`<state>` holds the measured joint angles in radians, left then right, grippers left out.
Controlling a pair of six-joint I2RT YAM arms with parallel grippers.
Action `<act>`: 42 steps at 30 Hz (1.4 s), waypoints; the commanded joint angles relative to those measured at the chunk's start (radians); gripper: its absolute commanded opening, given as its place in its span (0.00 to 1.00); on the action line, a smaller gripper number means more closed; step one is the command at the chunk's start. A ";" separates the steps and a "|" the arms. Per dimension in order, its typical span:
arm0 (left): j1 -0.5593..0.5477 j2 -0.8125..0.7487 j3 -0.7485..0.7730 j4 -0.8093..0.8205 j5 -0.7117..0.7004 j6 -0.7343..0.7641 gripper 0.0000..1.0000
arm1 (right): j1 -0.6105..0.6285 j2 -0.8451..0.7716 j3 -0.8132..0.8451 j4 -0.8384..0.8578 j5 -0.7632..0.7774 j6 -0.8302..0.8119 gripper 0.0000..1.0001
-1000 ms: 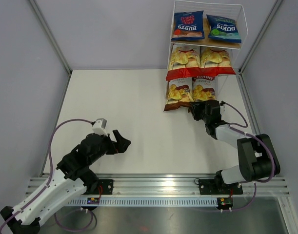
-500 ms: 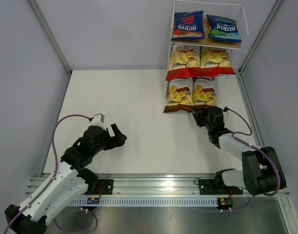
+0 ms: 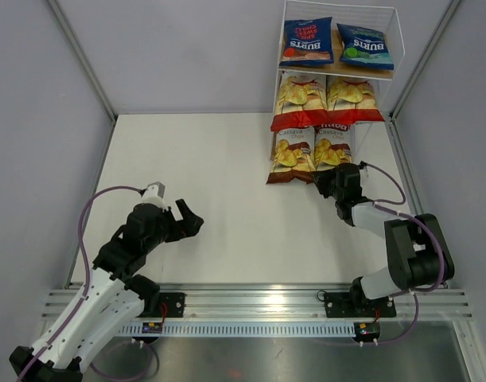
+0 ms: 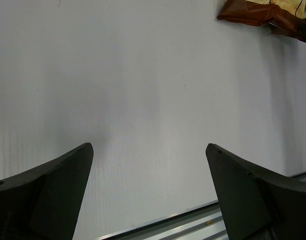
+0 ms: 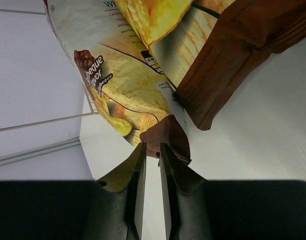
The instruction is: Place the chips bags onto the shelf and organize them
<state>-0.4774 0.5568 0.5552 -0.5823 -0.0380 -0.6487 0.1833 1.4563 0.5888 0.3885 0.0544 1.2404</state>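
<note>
The shelf (image 3: 392,32) stands at the far right, a white wire rack with wooden tiers. Two blue chips bags (image 3: 306,41) lie on its top tier and two red-and-white bags (image 3: 300,99) on the middle one. Two brown bags lean at the bottom, one on the left (image 3: 291,155) and one on the right (image 3: 335,147). My right gripper (image 3: 328,177) sits at the right brown bag's lower edge. In the right wrist view it (image 5: 151,146) is shut on that bag's bottom seam corner (image 5: 165,135). My left gripper (image 3: 187,219) hovers open and empty over the table, its jaws wide (image 4: 148,147).
The other brown bag (image 5: 233,45) lies right beside the gripped one. Grey walls enclose the white table (image 3: 227,159), and a metal rail (image 3: 258,301) runs along its near edge. A brown bag corner (image 4: 253,12) shows far off in the left wrist view.
My right gripper's jaws have narrowed onto the brown bag's bottom seam after drawing slightly back and returning. The left arm has pulled a little leftward, still open.
</note>
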 commanded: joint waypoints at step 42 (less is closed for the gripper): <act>0.257 0.115 0.391 -0.105 -0.125 0.233 0.99 | -0.062 -0.688 0.321 -0.885 -0.212 -0.823 0.99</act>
<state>-0.2272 0.7044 0.8616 -0.6483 -0.0841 -0.5053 0.1242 0.8318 0.8112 -0.2722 -0.1581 0.5751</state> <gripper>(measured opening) 0.988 0.991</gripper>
